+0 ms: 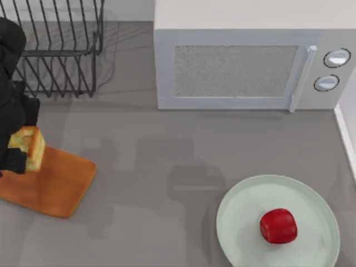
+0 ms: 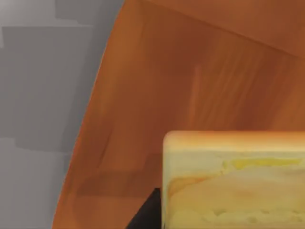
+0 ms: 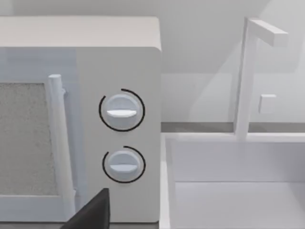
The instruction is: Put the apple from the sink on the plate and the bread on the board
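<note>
Nearest on the grey tabletop (image 1: 156, 167), toward the right, the pale green plate (image 1: 311, 200) carries the red apple (image 1: 278, 226), which sits a little off its middle, well inside the rim. Over at the left edge lies the orange-brown board (image 1: 55, 186), set at a slant, and above its left end the left tool (image 1: 16, 153) has the bread (image 1: 29, 147) clenched in its black fingers, toasted face turned on its side; the left wrist view has the bread (image 2: 233, 181) close up with the board's wood grain (image 2: 181, 86) spread beneath it, though I cannot tell whether it touches the wood. Farther back, a black wire dish rack (image 1: 58, 50) stands in the left corner, and a white microwave (image 1: 250, 67) with two round dials fills the middle and right of the back. The right wrist view faces those dials (image 3: 121, 110) and the white sink (image 3: 233, 181) beside the microwave, with a dark tip of the right tool (image 3: 93, 212) at the edge; whether it is released or clenched I cannot tell.
</note>
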Available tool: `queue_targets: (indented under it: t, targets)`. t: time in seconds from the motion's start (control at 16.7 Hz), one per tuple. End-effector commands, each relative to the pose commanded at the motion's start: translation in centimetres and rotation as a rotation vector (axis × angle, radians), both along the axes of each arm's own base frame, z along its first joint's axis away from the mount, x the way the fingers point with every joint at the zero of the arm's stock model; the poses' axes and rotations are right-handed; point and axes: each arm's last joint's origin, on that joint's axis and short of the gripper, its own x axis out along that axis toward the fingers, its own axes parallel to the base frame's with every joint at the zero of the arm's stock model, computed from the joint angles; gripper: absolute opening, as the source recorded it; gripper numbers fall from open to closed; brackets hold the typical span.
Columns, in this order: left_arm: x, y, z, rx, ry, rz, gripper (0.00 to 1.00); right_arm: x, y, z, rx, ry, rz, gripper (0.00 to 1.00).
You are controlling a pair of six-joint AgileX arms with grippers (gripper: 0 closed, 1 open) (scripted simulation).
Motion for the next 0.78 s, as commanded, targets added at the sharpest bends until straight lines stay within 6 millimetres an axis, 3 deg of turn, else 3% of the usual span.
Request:
queue_targets:
  t: [0.6,0.78]
  targets:
    - [-0.1,-0.1,-3.1,0.001,-0.004,-0.001,0.0,0.0,0.0,0.0,0.0,0.0,0.0,1.0]
    - [-0.1,-0.1,-3.2,0.001,-0.002,-0.001,0.0,0.0,0.0,0.0,0.0,0.0,0.0,1.0]
